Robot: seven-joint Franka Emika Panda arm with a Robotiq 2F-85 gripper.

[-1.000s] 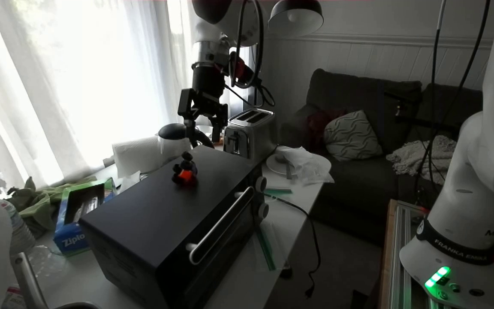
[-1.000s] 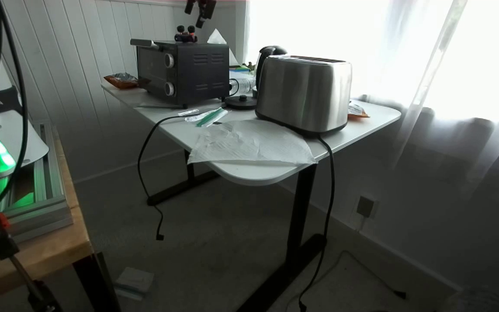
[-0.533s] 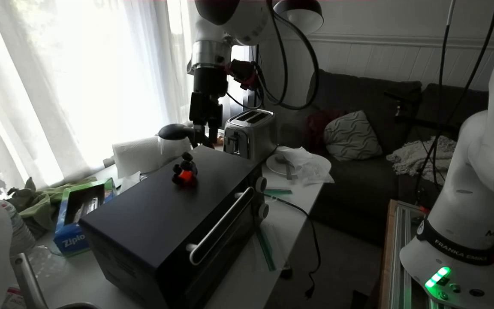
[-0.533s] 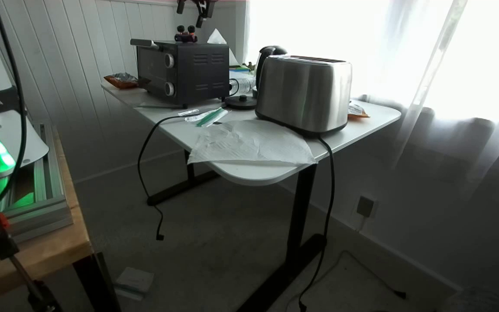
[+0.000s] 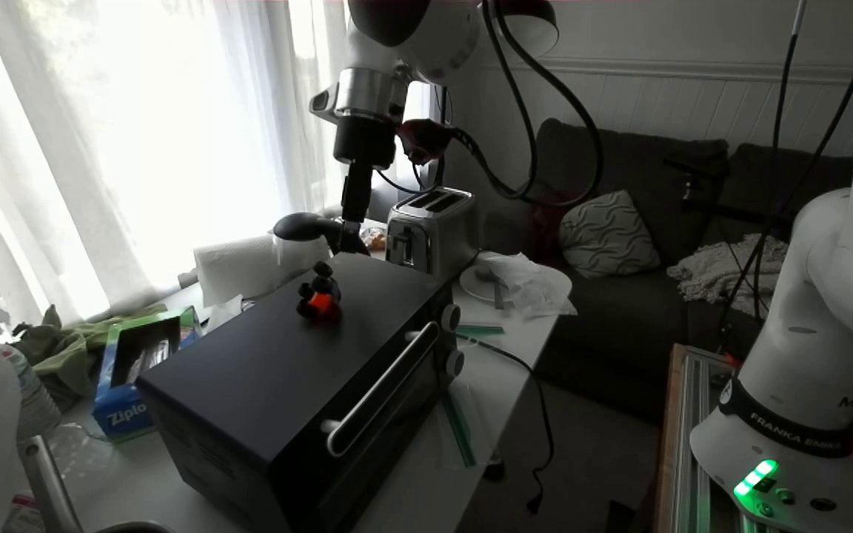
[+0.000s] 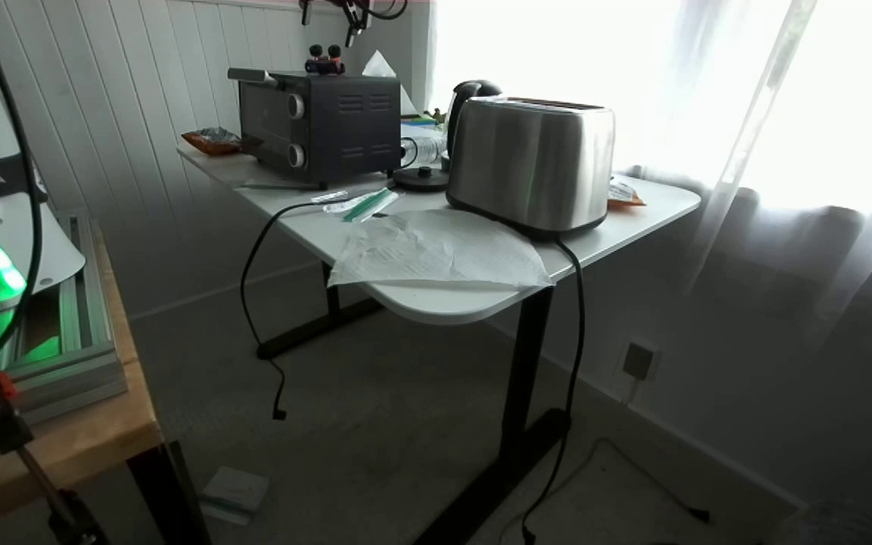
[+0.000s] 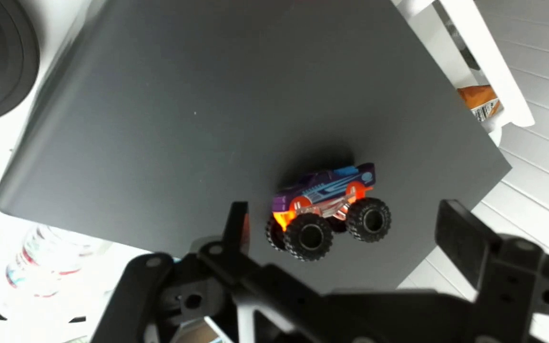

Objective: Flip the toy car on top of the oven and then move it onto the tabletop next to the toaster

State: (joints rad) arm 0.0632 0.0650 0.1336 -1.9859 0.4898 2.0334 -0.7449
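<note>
The fingers (image 7: 462,238) of the gripper (image 7: 349,224) are released: in the wrist view they stand wide apart, with the toy car (image 7: 324,202) visible between them and a gap on either side of it. In both exterior views the gripper points downward, apart from the toy car; whether it stands directly over the oven (image 5: 271,363) cannot be told. The toy car rests on the flat top of the oven, lying on its side. The body is purple and blue with orange parts; the wheels are black. The oven is a black box with a silver bar handle (image 5: 384,386) across its front and two round knobs (image 5: 454,363) at the end nearer the toaster (image 6: 530,163). The toaster is silver, with dark slots in its top, and stands apart from the oven on the white tabletop (image 6: 447,304). In an exterior view, a black disc (image 6: 422,180) lies between the two appliances. A crumpled white sheet (image 6: 443,242) lies beside the toaster and reaches the edge of the tabletop. A black cord (image 6: 244,280) hangs over the edge. A blue and green box (image 5: 119,403) and a green cloth (image 5: 71,359) lie behind the oven. The arm base (image 5: 804,463) stands on a separate wooden bench (image 6: 122,424), its status light (image 5: 756,477) lit green.
</note>
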